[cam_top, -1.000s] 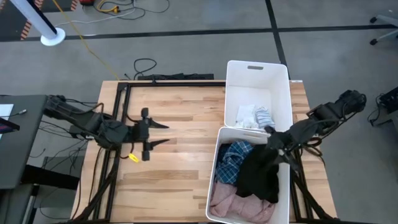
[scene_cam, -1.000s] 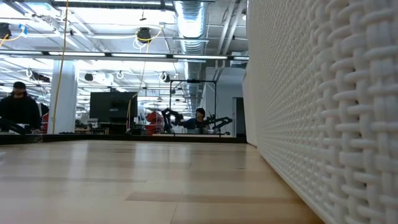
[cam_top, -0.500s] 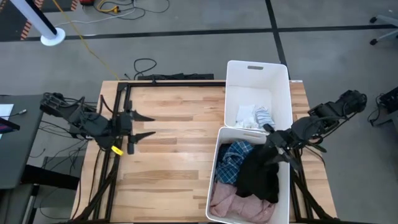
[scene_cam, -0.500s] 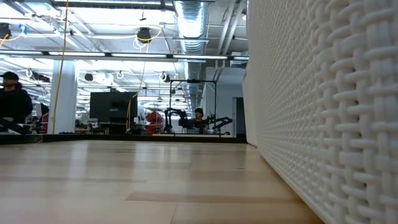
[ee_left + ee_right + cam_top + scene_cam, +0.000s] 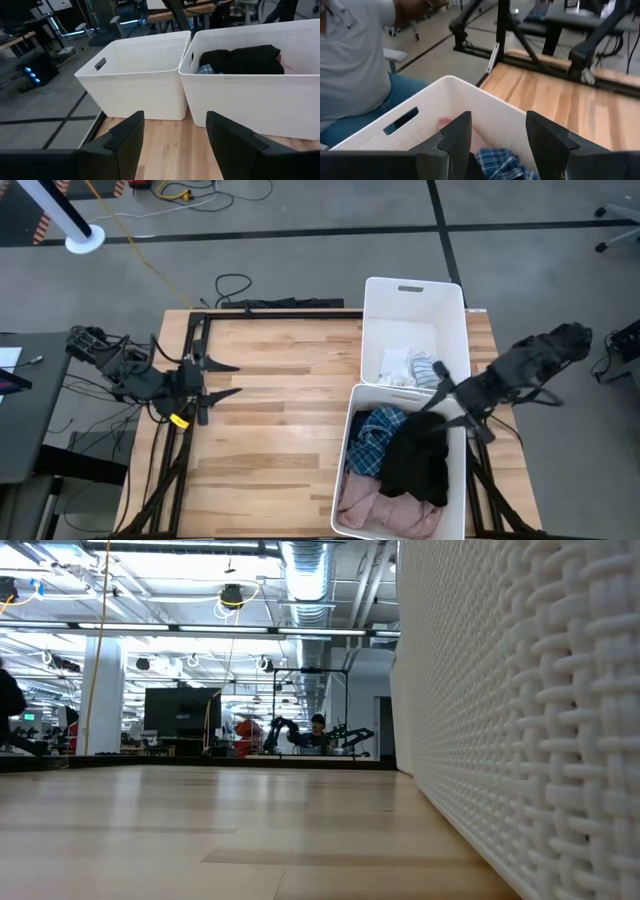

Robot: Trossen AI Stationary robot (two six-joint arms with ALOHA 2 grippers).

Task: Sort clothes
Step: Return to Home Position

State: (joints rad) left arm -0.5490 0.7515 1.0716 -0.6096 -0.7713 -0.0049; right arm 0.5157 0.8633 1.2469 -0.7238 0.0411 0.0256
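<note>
Our right gripper [image 5: 497,121] hangs above the far right corner of the nearer bin [image 5: 343,470], its fingers spread with no cloth between them that we can see. Our left gripper [image 5: 236,379] sits over the left edge of the table [image 5: 290,450], well apart from both bins, its fingers likewise spread and empty. Just below the right gripper the black garment [image 5: 415,460] is heaped on top of the nearer bin's load, with the blue plaid shirt [image 5: 375,440] to its left and the pink one [image 5: 380,505] at the near end. The small white and striped socks [image 5: 410,367] lie in the farther bin [image 5: 415,310]. We judge the sorting done, with only the retreat to rest left. To do it well, we would lift the right gripper straight up first, clear of the black heap and the rim, so no fold snags and trails out. Only then would we swing it right. A person [image 5: 355,60] sits beyond the bin in the right wrist view, so we would go slowly.
</note>
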